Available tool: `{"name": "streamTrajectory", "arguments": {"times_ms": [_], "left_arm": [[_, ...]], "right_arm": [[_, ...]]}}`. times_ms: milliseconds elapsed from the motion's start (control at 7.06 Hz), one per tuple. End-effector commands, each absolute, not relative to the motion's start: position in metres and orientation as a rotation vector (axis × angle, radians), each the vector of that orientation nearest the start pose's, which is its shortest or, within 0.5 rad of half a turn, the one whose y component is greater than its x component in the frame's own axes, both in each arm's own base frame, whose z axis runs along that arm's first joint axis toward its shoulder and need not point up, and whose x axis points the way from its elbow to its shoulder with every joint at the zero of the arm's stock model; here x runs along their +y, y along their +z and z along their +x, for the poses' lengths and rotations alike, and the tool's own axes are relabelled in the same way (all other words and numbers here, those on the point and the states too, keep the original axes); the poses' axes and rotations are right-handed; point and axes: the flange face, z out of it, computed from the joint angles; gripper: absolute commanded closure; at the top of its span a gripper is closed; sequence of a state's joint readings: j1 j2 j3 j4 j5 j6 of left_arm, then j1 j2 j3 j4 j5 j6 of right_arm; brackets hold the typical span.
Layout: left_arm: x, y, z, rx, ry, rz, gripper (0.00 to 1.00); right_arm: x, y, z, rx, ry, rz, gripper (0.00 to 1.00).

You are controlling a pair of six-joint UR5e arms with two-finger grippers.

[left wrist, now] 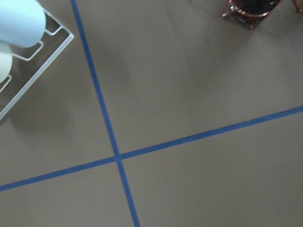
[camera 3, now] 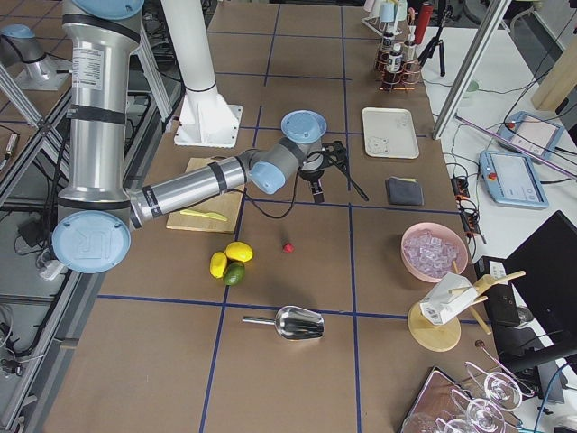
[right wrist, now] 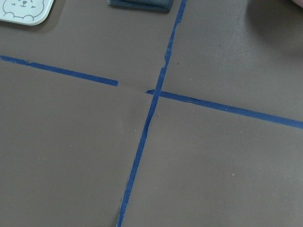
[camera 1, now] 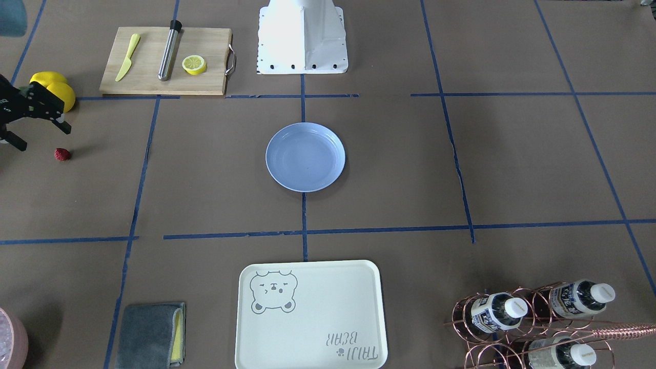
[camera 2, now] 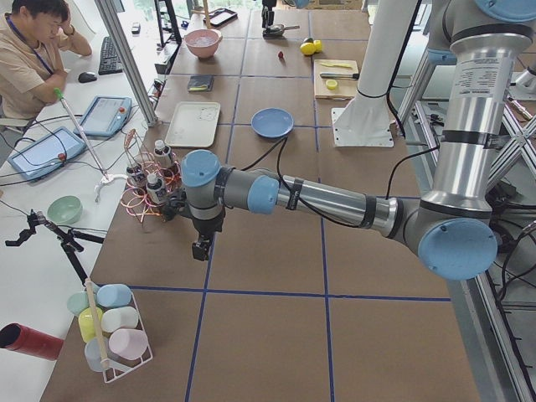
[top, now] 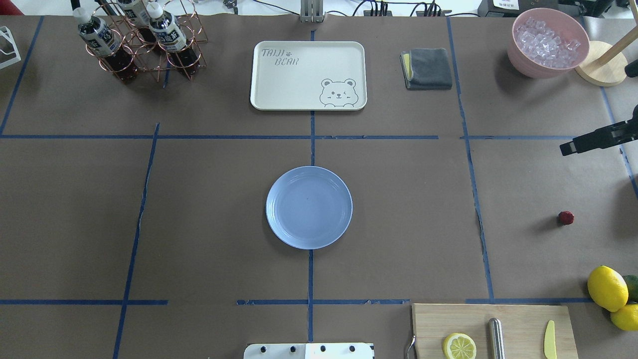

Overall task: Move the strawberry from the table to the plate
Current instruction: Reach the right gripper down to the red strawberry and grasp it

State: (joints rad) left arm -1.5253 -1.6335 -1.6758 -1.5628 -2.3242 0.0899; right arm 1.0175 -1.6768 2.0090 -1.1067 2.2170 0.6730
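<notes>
The strawberry (camera 1: 62, 154), tiny and dark red, lies on the brown table (camera 1: 205, 179) far out on my right side; it also shows in the overhead view as the strawberry (top: 565, 217). The light-blue plate (camera 1: 305, 157) sits empty at the table's centre. My right gripper (camera 1: 45, 139) hovers open just beyond the strawberry, nothing between its black fingers (top: 588, 142). From the right side the right gripper (camera 3: 341, 194) shows its fingers spread. My left gripper (camera 2: 199, 248) hangs over the table near the bottle rack, seen only from the left side, and is open.
A cutting board (camera 1: 166, 61) carries a lemon half, a yellow knife and a metal rod. Two lemons (top: 607, 288) and a lime lie close to the strawberry. A cream bear tray (top: 308, 75), grey cloth (top: 427, 68), pink ice bowl (top: 548, 42) and bottle rack (top: 139, 45) line the far side.
</notes>
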Motion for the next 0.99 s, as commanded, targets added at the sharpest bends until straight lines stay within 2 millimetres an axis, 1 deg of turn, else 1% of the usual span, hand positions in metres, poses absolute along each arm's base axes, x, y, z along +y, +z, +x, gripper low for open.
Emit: {"name": "streamTrajectory", "arguments": {"times_ms": [0, 142, 283, 425, 567, 709, 850], "left_arm": [[-0.515, 0.591, -0.052, 0.77, 0.173, 0.157, 0.0], [-0.515, 0.589, -0.052, 0.77, 0.173, 0.159, 0.0], [-0.515, 0.588, -0.052, 0.77, 0.175, 0.161, 0.0], [-0.515, 0.588, -0.052, 0.77, 0.175, 0.161, 0.0], [-0.515, 0.585, -0.052, 0.769, 0.177, 0.167, 0.0], [-0.515, 0.585, -0.052, 0.769, 0.177, 0.167, 0.0], [-0.515, 0.585, -0.052, 0.769, 0.177, 0.169, 0.0]], "right_arm": [[-0.376, 0.482, -0.212, -0.881, -0.144, 0.304, 0.0], [-0.363, 0.505, -0.223, -0.869, -0.122, 0.309, 0.0], [-0.359, 0.532, -0.224, -0.828, -0.118, 0.332, 0.0], [-0.358, 0.558, -0.222, -0.811, -0.124, 0.339, 0.0], [-0.358, 0.575, -0.22, -0.785, -0.184, 0.354, 0.0], [-0.358, 0.588, -0.22, -0.764, -0.195, 0.349, 0.0], [-0.362, 0.609, -0.22, -0.72, -0.196, 0.348, 0.0]]}}
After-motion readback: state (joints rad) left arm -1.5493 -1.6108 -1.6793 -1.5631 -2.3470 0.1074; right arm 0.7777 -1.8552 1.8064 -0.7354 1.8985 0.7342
